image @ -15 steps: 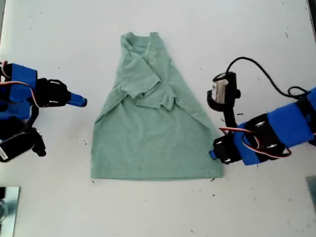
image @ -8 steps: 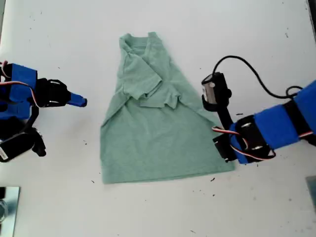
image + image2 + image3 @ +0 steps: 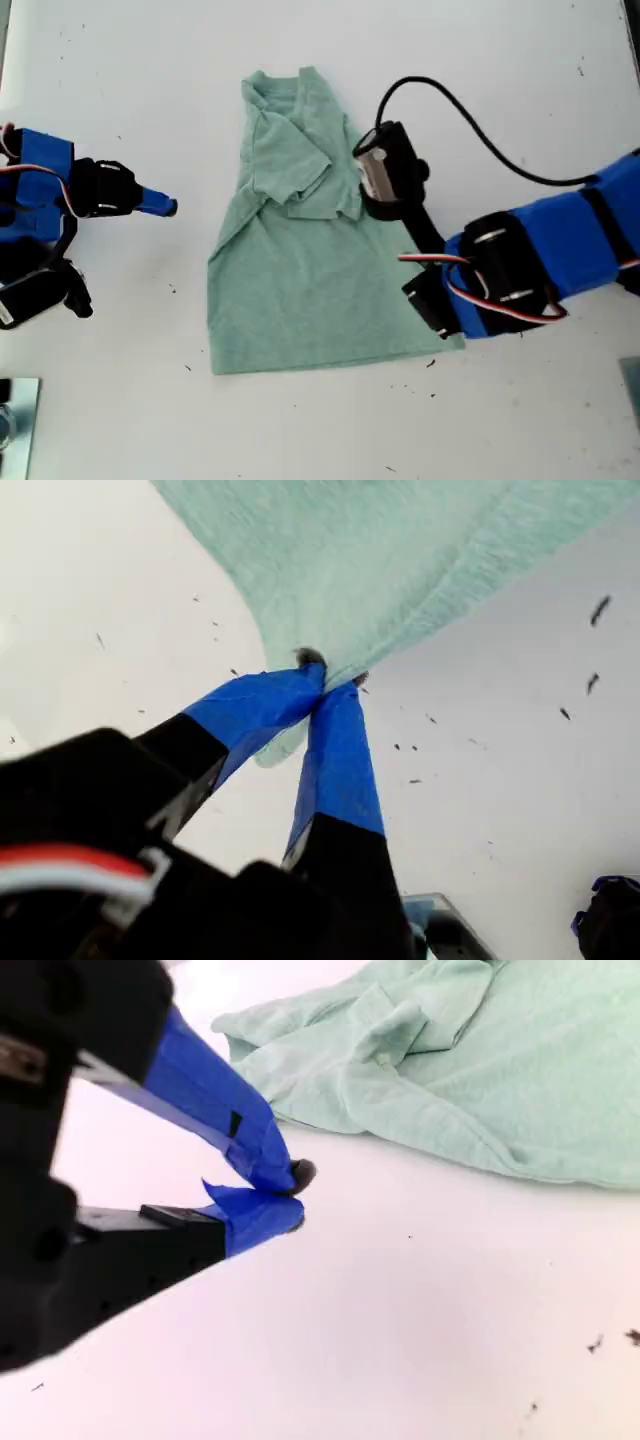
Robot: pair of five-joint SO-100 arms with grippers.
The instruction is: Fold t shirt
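The white worktop (image 3: 120, 60) fills the exterior view, scattered with small dark specks. On it, near the middle, lies the t shirt (image 3: 300, 290), pale sage green, with its neck toward the top of the exterior view and its hem toward the bottom; both sleeves are folded in over the chest, so the upper half is narrow and the cloth widens toward the hem. The hem's corner on the exterior view's right is hidden beneath the blue-taped arm reaching in from that side, whose black camera and cable sit over the shirt's edge beside the folded sleeves. My first end effector (image 3: 325, 680) is clenched on the shirt: in the first wrist view its two blue-taped fingers (image 3: 340, 770) meet on a pinched bit of hemmed edge, with the cloth spreading away above them and a small flap hanging between the fingers. My second end effector (image 3: 285, 1195) rests at the exterior view's left (image 3: 160, 204), well apart from the shirt's edge; in the second wrist view its blue-taped tips are pressed together with nothing between them, just above the bare worktop, the bunched sleeve folds lying beyond. A shiny metal plate (image 3: 15, 425) shows at the bottom left corner of the exterior view.
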